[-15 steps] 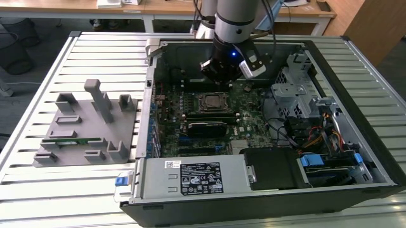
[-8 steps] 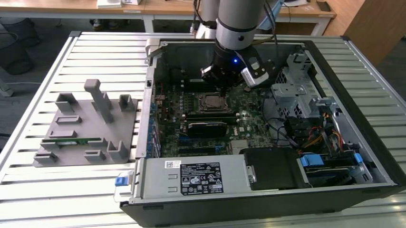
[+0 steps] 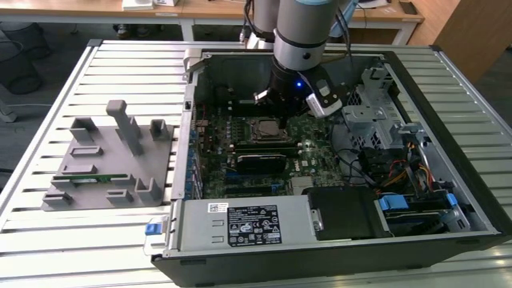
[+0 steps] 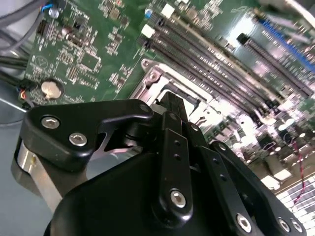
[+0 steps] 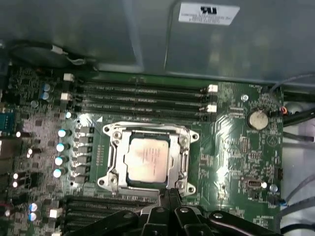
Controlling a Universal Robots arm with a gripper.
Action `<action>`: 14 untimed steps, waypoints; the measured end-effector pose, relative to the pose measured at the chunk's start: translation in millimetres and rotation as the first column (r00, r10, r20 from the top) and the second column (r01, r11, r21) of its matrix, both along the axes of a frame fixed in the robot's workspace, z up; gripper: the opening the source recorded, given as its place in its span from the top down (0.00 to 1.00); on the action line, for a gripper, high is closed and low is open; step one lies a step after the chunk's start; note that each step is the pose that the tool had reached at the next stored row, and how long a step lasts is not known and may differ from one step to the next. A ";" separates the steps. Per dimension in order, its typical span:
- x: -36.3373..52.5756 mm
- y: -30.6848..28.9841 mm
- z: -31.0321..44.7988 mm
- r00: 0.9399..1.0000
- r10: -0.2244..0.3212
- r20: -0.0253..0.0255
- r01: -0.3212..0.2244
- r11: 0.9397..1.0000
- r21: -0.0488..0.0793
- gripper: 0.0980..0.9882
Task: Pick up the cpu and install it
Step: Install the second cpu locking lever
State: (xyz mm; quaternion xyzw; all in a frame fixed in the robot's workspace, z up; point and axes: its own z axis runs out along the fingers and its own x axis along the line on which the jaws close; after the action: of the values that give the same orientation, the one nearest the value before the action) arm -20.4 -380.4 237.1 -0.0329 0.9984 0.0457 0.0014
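The cpu [image 5: 146,160], a square chip with a silvery top, lies flat inside the metal socket frame [image 5: 112,162] on the green motherboard [image 5: 236,157]. In the exterior view the cpu [image 3: 265,127] sits mid-board in the open computer case. My gripper [image 5: 170,195] hovers just off one edge of the socket, its black fingers pressed together with nothing between them. From behind, in the second wrist view, the fingertips [image 4: 170,102] point at the socket frame [image 4: 157,78]. The gripper [image 3: 276,103] hangs from the arm above the board's far part.
Memory slots [image 5: 142,93] run along one side of the socket, with more slots [image 5: 98,204] on the other. A black heatsink block [image 3: 260,161] lies on the board nearer the camera. A grey parts fixture [image 3: 108,162] stands on the slatted table at the exterior view's left. Cables [image 3: 400,174] crowd the case's right.
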 end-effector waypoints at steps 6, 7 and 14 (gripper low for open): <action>0.0 -5.2 -1.8 1.000 0.000 -0.002 0.000 1.000 0.000 0.99; -0.1 -5.2 -2.4 1.000 0.000 -0.002 0.000 1.000 0.000 0.99; -9.4 -5.6 -4.8 1.000 0.000 -0.003 0.000 1.000 0.000 0.99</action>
State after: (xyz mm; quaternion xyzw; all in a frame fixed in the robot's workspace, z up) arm -29.8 -386.0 232.2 -0.0328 0.9984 0.0458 -0.0002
